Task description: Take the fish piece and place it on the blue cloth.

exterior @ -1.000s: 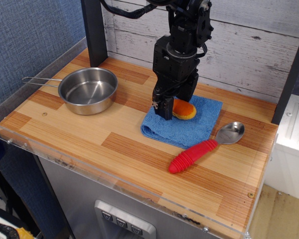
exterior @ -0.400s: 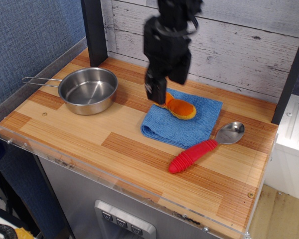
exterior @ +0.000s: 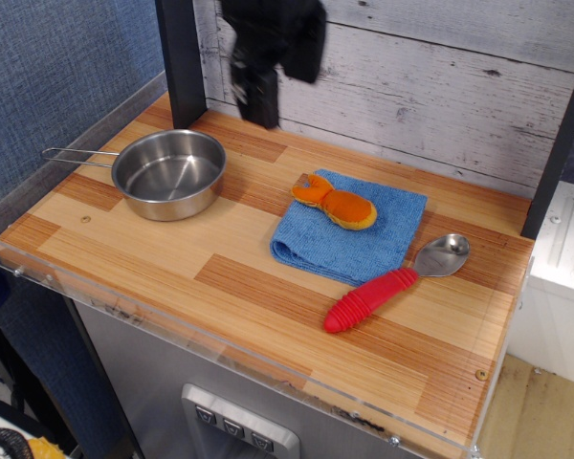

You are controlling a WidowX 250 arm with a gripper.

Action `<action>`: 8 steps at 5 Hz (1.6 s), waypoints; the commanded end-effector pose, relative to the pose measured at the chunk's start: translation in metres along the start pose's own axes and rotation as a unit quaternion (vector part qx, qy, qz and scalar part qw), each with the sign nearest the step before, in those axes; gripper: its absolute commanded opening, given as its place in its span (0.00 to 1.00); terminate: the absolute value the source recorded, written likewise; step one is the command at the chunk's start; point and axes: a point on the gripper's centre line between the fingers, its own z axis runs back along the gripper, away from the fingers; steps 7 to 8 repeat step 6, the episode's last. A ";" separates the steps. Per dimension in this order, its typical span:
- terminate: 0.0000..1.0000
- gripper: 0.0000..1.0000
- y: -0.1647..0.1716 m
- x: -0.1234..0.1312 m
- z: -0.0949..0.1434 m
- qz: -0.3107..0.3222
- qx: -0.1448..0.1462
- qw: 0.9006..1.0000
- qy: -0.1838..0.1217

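Note:
The orange fish piece (exterior: 338,204) lies on the far left part of the blue cloth (exterior: 359,244), with its forked tail pointing left at the cloth's edge. The cloth lies flat on the wooden table, right of centre. My black gripper (exterior: 281,96) is high above the table's back edge, up and left of the fish, well clear of it. It is blurred by motion; its fingers look spread and nothing is held between them.
A steel pan (exterior: 169,173) with a long wire handle stands at the left. A red-handled spoon (exterior: 390,286) lies just right of the cloth's front edge. A dark post (exterior: 180,57) stands at the back left, a plank wall behind.
The gripper has let go of the fish on the cloth and risen up and to the left, away from it. The fish stays on the cloth.

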 end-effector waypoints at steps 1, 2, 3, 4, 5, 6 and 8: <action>0.00 1.00 0.013 0.015 0.034 0.019 -0.040 0.999 -0.019; 0.00 1.00 0.013 0.015 0.034 0.019 -0.040 0.999 -0.019; 0.00 1.00 0.013 0.015 0.034 0.019 -0.040 0.999 -0.019; 0.00 1.00 0.013 0.015 0.034 0.019 -0.040 0.999 -0.019; 0.00 1.00 0.013 0.015 0.034 0.019 -0.040 0.999 -0.019; 1.00 1.00 0.013 0.015 0.034 0.019 -0.040 0.999 -0.019; 1.00 1.00 0.013 0.015 0.034 0.019 -0.040 0.999 -0.019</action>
